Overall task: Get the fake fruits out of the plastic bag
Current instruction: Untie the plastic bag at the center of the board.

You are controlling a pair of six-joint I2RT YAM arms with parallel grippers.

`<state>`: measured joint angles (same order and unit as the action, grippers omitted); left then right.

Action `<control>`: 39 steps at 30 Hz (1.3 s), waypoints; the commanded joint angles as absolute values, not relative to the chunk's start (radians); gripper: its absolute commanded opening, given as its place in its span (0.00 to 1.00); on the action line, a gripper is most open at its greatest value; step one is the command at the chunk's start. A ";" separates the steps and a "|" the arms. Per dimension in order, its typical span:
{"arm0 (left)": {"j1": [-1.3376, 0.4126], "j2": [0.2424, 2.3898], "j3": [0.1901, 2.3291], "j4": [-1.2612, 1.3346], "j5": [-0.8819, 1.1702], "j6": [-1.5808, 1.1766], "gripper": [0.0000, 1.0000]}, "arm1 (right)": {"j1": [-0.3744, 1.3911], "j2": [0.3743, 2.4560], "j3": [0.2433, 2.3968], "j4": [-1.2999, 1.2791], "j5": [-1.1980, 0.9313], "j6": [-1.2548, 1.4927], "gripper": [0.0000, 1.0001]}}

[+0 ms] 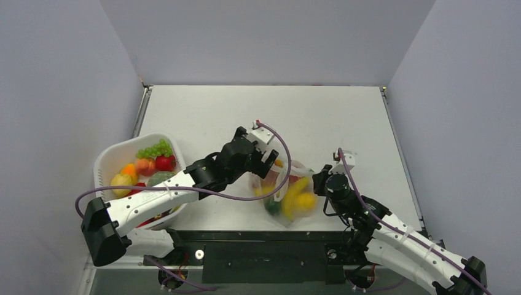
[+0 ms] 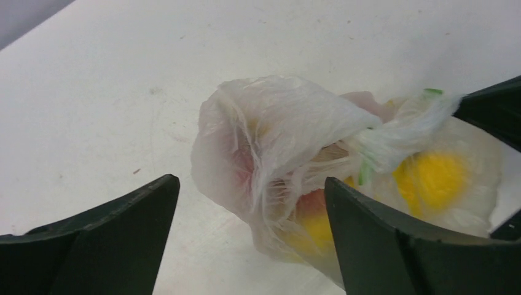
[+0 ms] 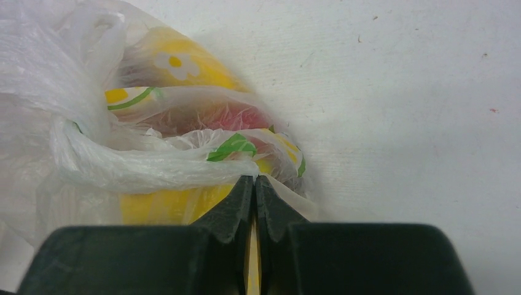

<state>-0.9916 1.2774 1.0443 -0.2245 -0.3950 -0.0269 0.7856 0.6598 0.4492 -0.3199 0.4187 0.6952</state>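
A: Item one, plastic bag (image 1: 289,192). Location?
B: It lay on the table (image 1: 319,117), near the front edge, between the two arms. The film was crumpled and thin, printed with a daisy and green leaves.

A: Contents?
B: Fake fruits (image 1: 299,198), inside the bag. Yellow pieces showed plainest, with something red and something green beside them. A banana could be told through the film.

A: Item two, left gripper (image 1: 268,162)?
B: It stood over the bag's left end with its jaws wide apart, gripping nothing. Its wrist view showed one finger on each side of the bunched film. Whether they touched it could not be told.

A: Item three, right gripper (image 1: 319,179)?
B: It was at the bag's right edge with its jaws pressed together, pinching a twisted strand of the film at their tips.

A: Other stock?
B: A white basket (image 1: 105,161) at the table's left, well apart from the bag. It held green grapes (image 1: 155,149) and red, orange and yellow pieces. The left arm crossed above its near side.
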 commanded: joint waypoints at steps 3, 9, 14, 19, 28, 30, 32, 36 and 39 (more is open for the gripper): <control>-0.986 1.198 1.188 -0.332 -0.161 -0.295 0.96 | 0.780 0.661 0.493 -0.311 0.269 0.626 0.00; -0.988 1.381 1.359 -0.464 -0.135 -0.274 0.97 | 0.780 0.645 0.469 -0.282 0.145 0.636 0.00; -1.004 1.534 1.458 -0.500 -0.202 -0.299 0.94 | 0.780 0.594 0.448 -0.306 0.102 0.637 0.00; -1.044 1.617 1.465 -0.513 -0.309 -0.359 0.87 | 0.778 0.546 0.451 -0.350 0.070 0.605 0.00; -1.074 1.570 1.360 -0.547 -0.448 -0.517 0.42 | 0.778 0.479 0.421 -0.346 0.068 0.597 0.00; -1.074 1.548 1.347 -0.557 -0.455 -0.521 0.49 | 0.777 0.499 0.427 -0.351 0.078 0.600 0.00; -1.074 1.540 1.340 -0.576 -0.454 -0.525 0.59 | 0.776 0.510 0.429 -0.357 0.092 0.606 0.00; -1.075 1.523 1.332 -0.608 -0.460 -0.525 0.74 | 0.777 0.495 0.427 -0.367 0.125 0.619 0.00; -1.074 1.521 1.316 -0.609 -0.449 -0.485 0.63 | 0.777 0.486 0.424 -0.368 0.160 0.624 0.00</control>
<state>-1.0725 1.5616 1.3296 -0.5854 -0.4286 -0.5045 0.7845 0.4995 0.4252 -0.3779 0.0906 0.6140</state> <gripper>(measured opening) 0.725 0.005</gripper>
